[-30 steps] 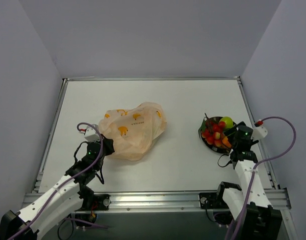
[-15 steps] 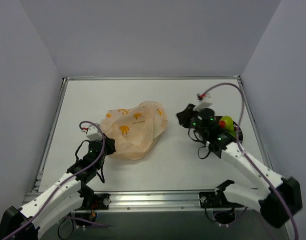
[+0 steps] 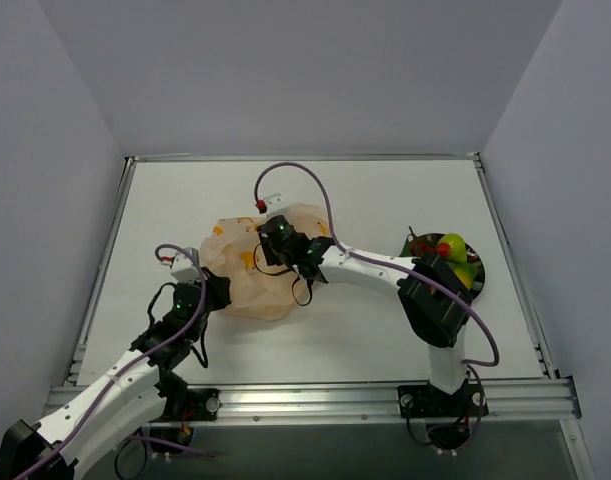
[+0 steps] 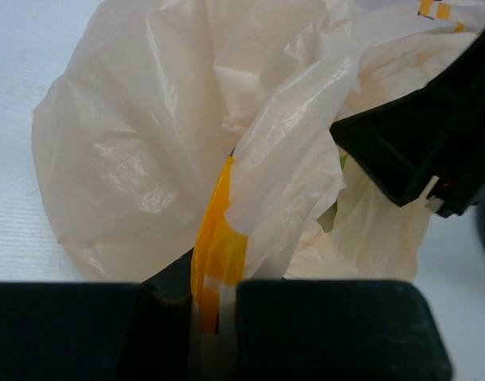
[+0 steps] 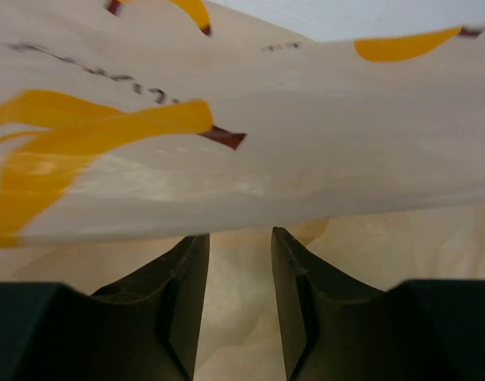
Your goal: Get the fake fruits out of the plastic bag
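White tabletop, seen from above. You find two things lying directly on it: the crumpled peach plastic bag left of centre, and a dark round plate near the right edge, well apart.

The left arm and right arm wear white moulded shells between black joint housings dotted with small green lights. A lilac cable loops off each wrist, ending in a red plug. The left pincer and right pincer have matte black, blocky fingers.
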You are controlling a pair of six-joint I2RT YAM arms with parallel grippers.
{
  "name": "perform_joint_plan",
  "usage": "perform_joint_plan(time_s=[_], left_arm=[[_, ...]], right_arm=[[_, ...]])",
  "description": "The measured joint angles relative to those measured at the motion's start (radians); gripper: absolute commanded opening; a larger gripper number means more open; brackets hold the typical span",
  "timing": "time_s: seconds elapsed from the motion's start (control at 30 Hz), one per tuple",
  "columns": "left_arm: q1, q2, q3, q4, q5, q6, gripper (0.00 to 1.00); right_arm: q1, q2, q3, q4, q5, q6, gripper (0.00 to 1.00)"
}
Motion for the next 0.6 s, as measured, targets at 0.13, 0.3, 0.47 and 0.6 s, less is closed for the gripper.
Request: perform_joint_plan(time_s=[0.13,0.3,0.47,0.6], left_arm=[[0.0,-0.01,0.0,0.0,0.002,-0.001,0.02],[0.0,-0.009,0.0,0.0,0.006,-0.002,0.03],[0.0,-0.008,0.0,0.0,0.006,-0.002,0.02],[0.0,-0.006,0.0,0.0,0.006,-0.002,0.02]], right_arm=[[0.018,0.057,0.029,-0.1,0.147,-0.01,0.46],[0.04,0.058,0.035,-0.176,0.294,-0.002,0.67],[0.072,0.069,0.052,-0.224,0.401,0.006,0.68],[0.089,0.089,0.053,-0.238,0.448,0.008,0.66]])
